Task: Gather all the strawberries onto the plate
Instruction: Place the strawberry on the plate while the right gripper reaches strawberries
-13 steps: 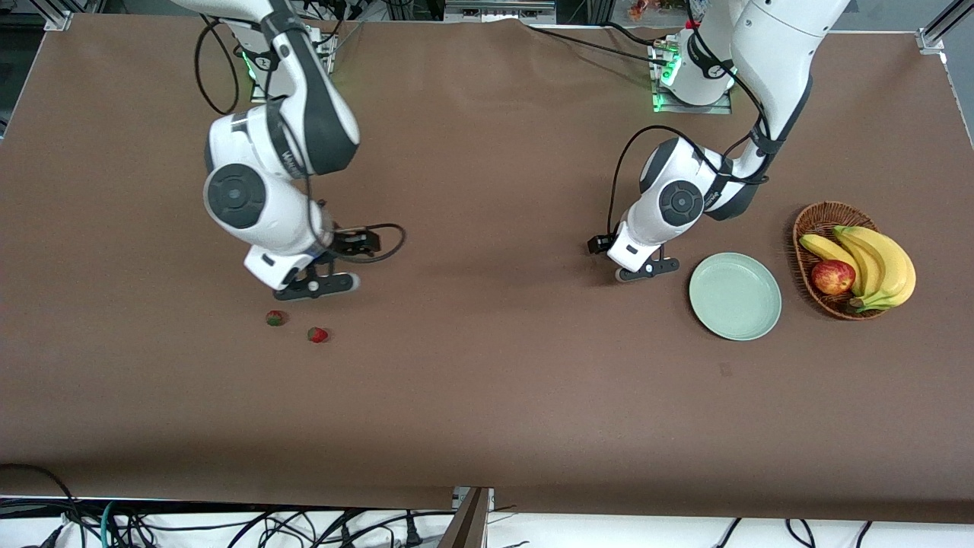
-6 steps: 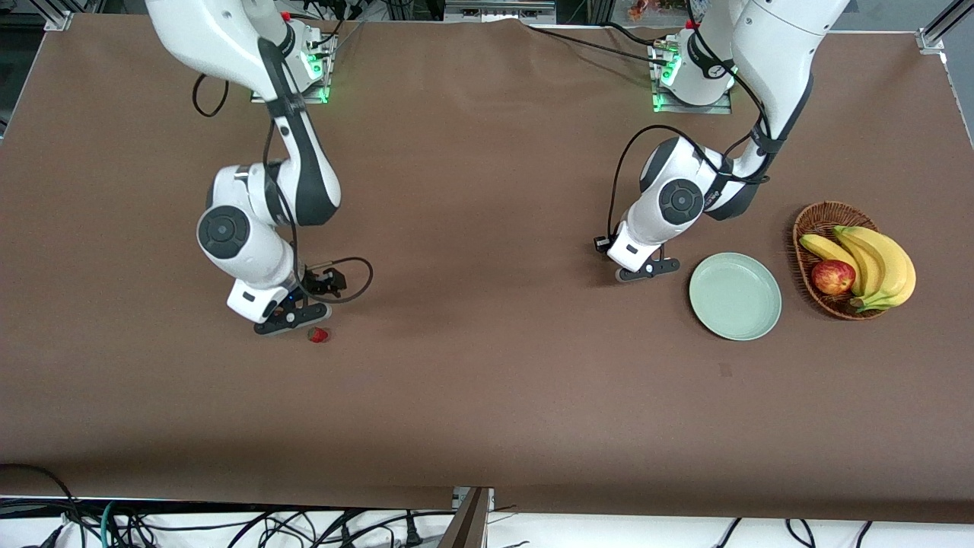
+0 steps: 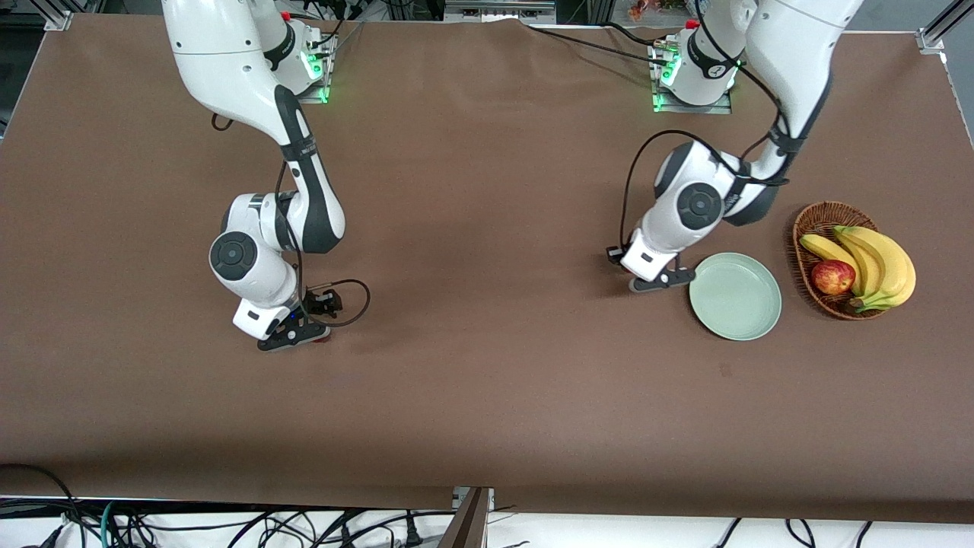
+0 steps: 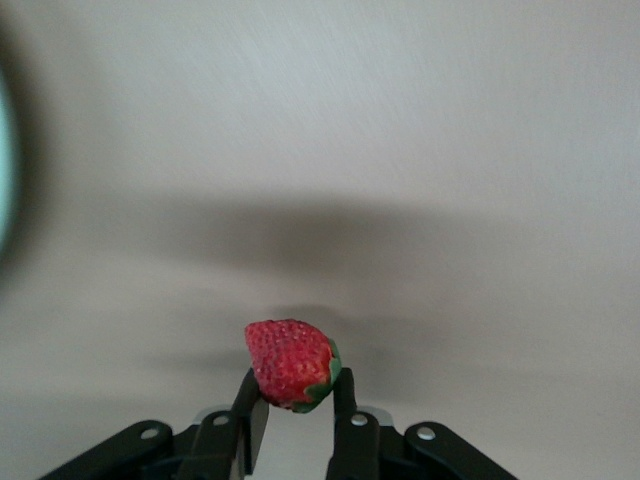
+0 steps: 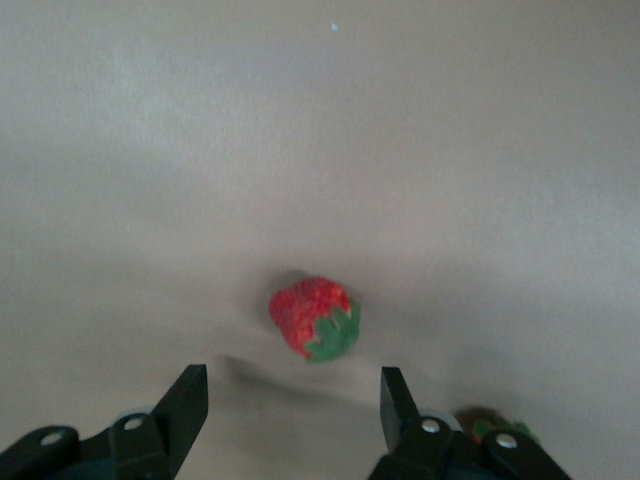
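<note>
Left hand (image 3: 660, 281) clamped on strawberry (image 4: 290, 362), plate (image 3: 742, 304) just beside at 3 o'clock in front view. Right hand (image 3: 293, 336) fingers apart, low over second strawberry (image 5: 315, 318) on tabletop (image 3: 487, 380).

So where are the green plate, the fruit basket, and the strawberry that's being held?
plate (image 3: 735, 297): front view, middle of the dish.
basket (image 3: 820, 215): front view, woven rim.
strawberry (image 4: 288, 362): left wrist view, red flesh, between the left gripper's jaws.
</note>
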